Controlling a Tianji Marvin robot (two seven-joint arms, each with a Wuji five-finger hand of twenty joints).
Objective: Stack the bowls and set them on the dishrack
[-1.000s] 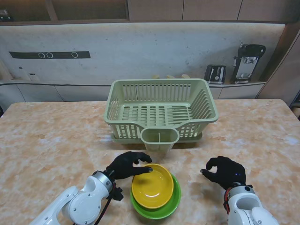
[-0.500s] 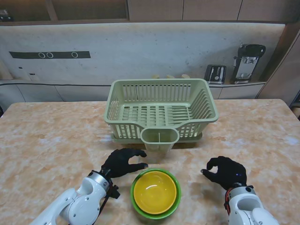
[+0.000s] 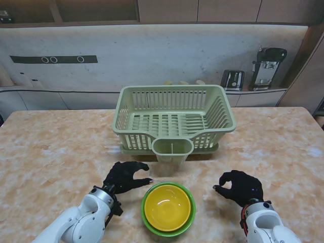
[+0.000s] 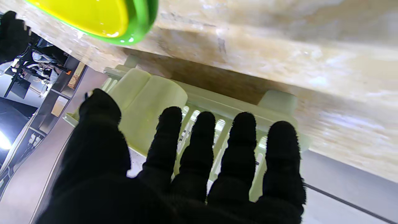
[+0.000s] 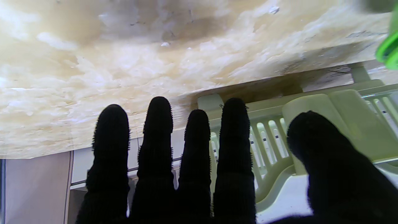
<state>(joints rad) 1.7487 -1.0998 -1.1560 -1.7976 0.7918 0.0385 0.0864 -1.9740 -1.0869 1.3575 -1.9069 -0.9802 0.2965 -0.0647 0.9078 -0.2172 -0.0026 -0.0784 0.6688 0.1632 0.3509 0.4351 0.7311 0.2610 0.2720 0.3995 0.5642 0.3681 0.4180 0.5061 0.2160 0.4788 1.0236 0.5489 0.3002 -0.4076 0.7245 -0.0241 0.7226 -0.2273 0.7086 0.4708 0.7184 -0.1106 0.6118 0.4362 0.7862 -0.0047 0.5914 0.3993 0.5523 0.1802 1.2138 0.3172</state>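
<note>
Both your hands are empty, fingers loosely curled: left hand just beside the stacked bowls, right hand apart. Bowls sit at the table's near edge; rack stands mid-table.

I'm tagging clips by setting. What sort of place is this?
Probably a kitchen: a dish rack on a marble-look countertop, with a toaster and what looks like a coffee machine behind.

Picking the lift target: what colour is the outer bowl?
Green, clearest in the stand view.
</note>
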